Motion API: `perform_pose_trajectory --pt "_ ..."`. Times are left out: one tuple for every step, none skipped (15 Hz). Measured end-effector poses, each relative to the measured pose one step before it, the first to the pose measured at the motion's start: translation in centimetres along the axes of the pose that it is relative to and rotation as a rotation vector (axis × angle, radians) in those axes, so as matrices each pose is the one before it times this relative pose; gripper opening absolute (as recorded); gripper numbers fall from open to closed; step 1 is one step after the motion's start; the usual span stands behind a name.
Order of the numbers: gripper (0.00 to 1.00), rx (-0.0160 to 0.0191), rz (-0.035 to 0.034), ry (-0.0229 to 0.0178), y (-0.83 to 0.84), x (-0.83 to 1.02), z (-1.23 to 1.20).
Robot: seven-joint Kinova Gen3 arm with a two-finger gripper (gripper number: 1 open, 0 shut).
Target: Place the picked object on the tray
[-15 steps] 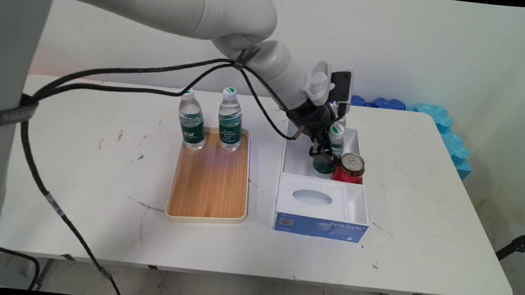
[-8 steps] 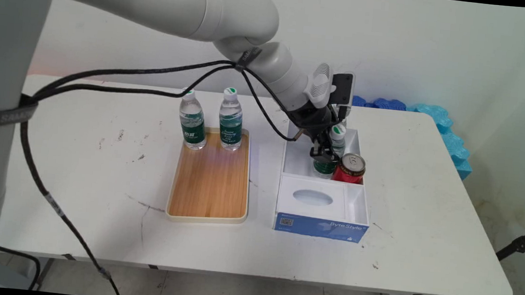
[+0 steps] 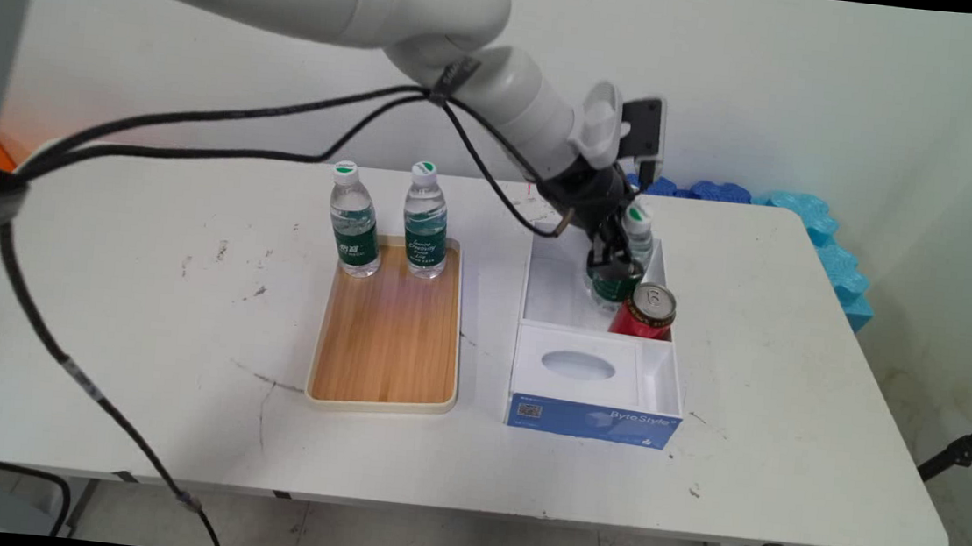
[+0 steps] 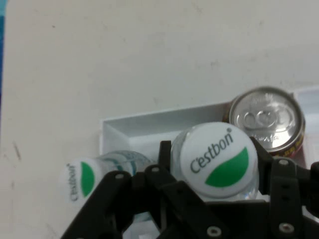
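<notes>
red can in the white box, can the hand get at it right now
Probably not: the hand is shut on a water bottle, though the red can stands uncovered right beside it.

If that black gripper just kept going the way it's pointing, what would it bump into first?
The black gripper is already shut on a clear water bottle with a white-and-green cap. Pushed straight on, that bottle would probably meet the floor of the white box compartment, beside the red can.

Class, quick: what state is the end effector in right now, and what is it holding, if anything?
End effector: closed on a water bottle with a white-and-green cap, lifted above the white box, beside the red can.
</notes>
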Motion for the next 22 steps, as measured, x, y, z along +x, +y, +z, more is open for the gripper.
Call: perform_pose_trajectory --pt "0.00 0.00709 -0.01851 0.00601 -0.065 0.235 -0.973" --pt "0.00 0.00772 -0.02360 0.00409 -0.029 0.032 -1.122" --pt "0.00 0.00580 -0.01975 0.00234 0.008 -0.013 -0.981" --pt "0.00 0.00339 -0.01307 0.00097 0.008 -0.051 -0.707" --pt "0.00 0.00578 -0.02350 0.00035 0.027 -0.212 -1.265" --pt "0.00 0.00428 -0.02223 -0.00102 0.015 -0.329 -1.140" --pt "0.00 0.00506 -0.02557 -0.00428 -0.002 -0.589 -1.412" --pt "0.00 0.00442 -0.02520 -0.00643 -0.027 -0.720 -1.378" --pt "0.00 0.00250 -0.02182 -0.00802 -0.056 -0.785 -1.146" --pt "0.00 0.00224 -0.01518 -0.00503 -0.059 -0.571 -0.758" --pt "0.00 0.00226 -0.02377 -0.00766 -0.087 -0.936 -1.070" --pt "0.00 0.00099 -0.01519 -0.00494 -0.061 -0.657 -0.678" --pt "0.00 0.00156 -0.02291 -0.00688 -0.121 -1.042 -0.975" --pt "0.00 0.00110 -0.01450 -0.00348 -0.087 -0.661 -0.601" --pt "0.00 0.00048 -0.02187 -0.00428 -0.121 -0.993 -0.817" --pt "0.00 0.00194 -0.02372 -0.00425 -0.141 -1.239 -0.928" --pt "0.00 0.00093 -0.02130 -0.00392 -0.128 -1.244 -0.796" --pt "0.00 0.00032 -0.01650 -0.00208 -0.087 -1.073 -0.611" --pt "0.00 0.00010 -0.01824 -0.00208 -0.126 -1.262 -0.572" --pt "0.00 0.00035 -0.01629 -0.00088 -0.155 -1.191 -0.441" --pt "0.00 0.00044 -0.01428 -0.00025 -0.112 -1.044 -0.315" --pt "0.00 0.00046 -0.00809 0.00002 -0.089 -0.664 -0.152"
